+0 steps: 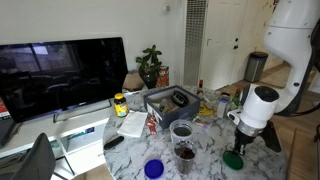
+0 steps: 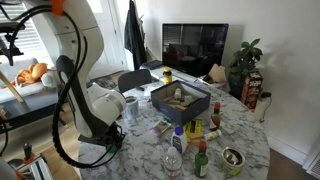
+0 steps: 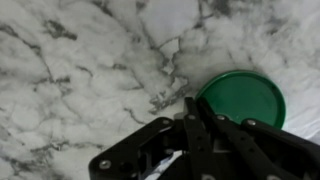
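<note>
Robotiq gripper (image 3: 190, 104) low over the white marble table (image 3: 80, 70), jaws nearly closed and starting to open, tips just at the rim of a round green lid (image 3: 243, 98) lying flat near the table edge, labels on the bottles (image 2: 202, 160) too small to read

No writing can be read, neither on the green lid (image 3: 240, 97) nor on the bottles (image 2: 201, 160).
</note>
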